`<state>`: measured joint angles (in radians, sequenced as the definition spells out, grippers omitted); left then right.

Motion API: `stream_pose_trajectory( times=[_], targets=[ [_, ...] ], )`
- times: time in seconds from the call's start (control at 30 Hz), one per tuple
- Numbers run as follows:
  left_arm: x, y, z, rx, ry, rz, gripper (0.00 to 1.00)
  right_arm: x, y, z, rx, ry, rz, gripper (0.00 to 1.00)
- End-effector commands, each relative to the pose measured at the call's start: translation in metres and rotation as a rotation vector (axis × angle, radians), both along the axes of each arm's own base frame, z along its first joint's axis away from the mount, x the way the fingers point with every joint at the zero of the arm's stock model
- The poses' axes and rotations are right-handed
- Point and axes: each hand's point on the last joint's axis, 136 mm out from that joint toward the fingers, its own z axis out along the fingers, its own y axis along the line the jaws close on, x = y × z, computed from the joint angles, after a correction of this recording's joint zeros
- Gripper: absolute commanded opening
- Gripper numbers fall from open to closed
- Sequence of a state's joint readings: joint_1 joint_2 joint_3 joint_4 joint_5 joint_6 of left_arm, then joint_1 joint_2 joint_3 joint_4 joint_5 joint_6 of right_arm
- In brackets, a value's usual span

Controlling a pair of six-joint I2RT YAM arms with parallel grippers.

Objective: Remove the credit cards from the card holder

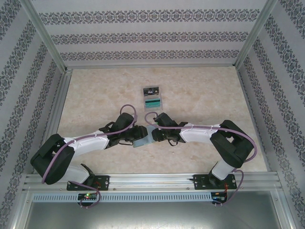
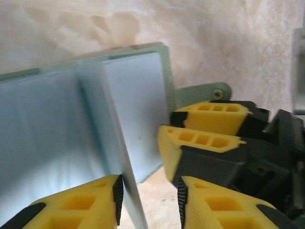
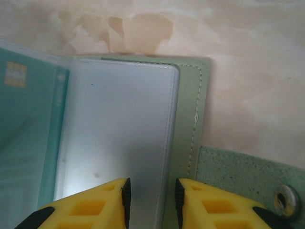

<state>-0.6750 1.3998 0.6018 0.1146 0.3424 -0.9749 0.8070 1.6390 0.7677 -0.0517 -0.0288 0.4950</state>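
The card holder [image 1: 143, 140] lies open on the table between both grippers. Its sage-green cover [image 3: 188, 119] and closure tab [image 3: 238, 177] show beside bluish-grey pockets. One teal credit card [image 3: 28, 143] sits in a clear pocket at the left. My left gripper [image 2: 148, 192] is open, with a raised pocket leaf [image 2: 112, 143] touching its left pad only. My right gripper [image 3: 152, 192] is open, tips down over the pocket edge and the cover. Its yellow fingers [image 2: 205, 140] show by the tab [image 2: 202, 93]. A black card [image 1: 151, 90] and a teal card [image 1: 153, 102] lie in the tray.
The pale grey tray [image 1: 144, 98] stands just behind the grippers at mid-table. Metal frame posts and patterned walls close in the left, right and back. Both arms [image 1: 86, 143] [image 1: 209, 133] reach inward over the beige tabletop.
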Motion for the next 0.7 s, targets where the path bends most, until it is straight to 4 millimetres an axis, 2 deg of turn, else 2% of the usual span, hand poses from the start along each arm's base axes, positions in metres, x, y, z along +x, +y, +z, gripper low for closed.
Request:
stream_pose_trajectory(
  times=[0.0, 0.2, 0.47, 0.67],
  targets=[
    [0.005, -0.023, 0.019, -0.048, -0.067, -0.065, 0.38, 0.004, -0.004, -0.002, 0.002, 0.015, -0.033, 0.34],
    [0.005, -0.017, 0.016, -0.023, -0.075, -0.043, 0.38, 0.012, -0.022, 0.005, 0.031, 0.003, -0.100, 0.34],
    [0.004, -0.010, 0.005, 0.006, -0.065, -0.023, 0.40, 0.017, -0.028, 0.017, 0.048, -0.021, -0.118, 0.34],
    [0.004, -0.003, -0.007, 0.016, -0.043, 0.026, 0.37, 0.022, -0.036, 0.044, 0.050, -0.101, -0.139, 0.34]
  ],
)
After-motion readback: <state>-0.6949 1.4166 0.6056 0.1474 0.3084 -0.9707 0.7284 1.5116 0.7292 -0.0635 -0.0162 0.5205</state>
